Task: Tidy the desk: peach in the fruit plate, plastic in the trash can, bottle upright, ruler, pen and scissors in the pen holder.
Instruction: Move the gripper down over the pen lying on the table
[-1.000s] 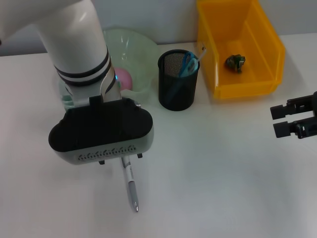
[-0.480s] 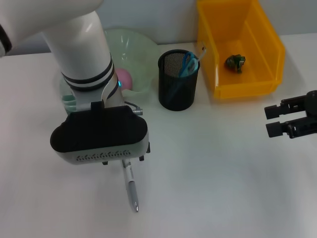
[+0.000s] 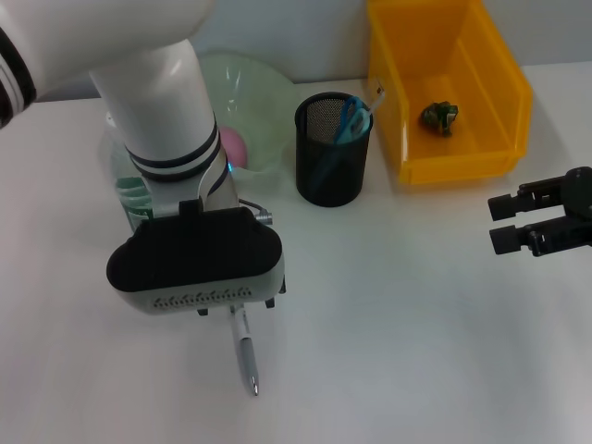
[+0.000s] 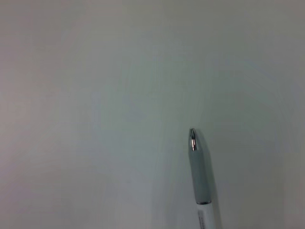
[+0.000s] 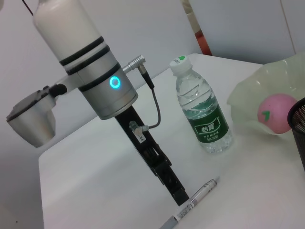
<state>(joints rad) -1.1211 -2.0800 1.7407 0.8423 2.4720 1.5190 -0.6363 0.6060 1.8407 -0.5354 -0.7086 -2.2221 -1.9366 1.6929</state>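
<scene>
Two arms in view. Left gripper (image 5: 180, 195) is just above the pen (image 3: 246, 354) near-left on the desk (image 3: 416, 324), its fingers (image 5: 164, 172) open over the barrel's far end; the head view's housing hides all but their tips. Pen lies on the desk, silver tip pointing near; the left wrist view shows only that tip (image 4: 193, 138), the grey grip and part of the white barrel over bare desk. Bottle (image 5: 202, 114) stands upright with its cap on, far-left, just beside the plate (image 3: 254, 102). Peach (image 3: 232, 145) sits in the plate. Pen holder (image 3: 333, 153) is right of the plate, scissors (image 3: 351, 118) with blue handles standing in it. Trash can (image 3: 449, 92) is far-right, a dark crumpled scrap (image 3: 439, 115) inside. Right gripper (image 3: 504, 222) hovers at the right edge, well apart from everything, fingers spread and empty.
</scene>
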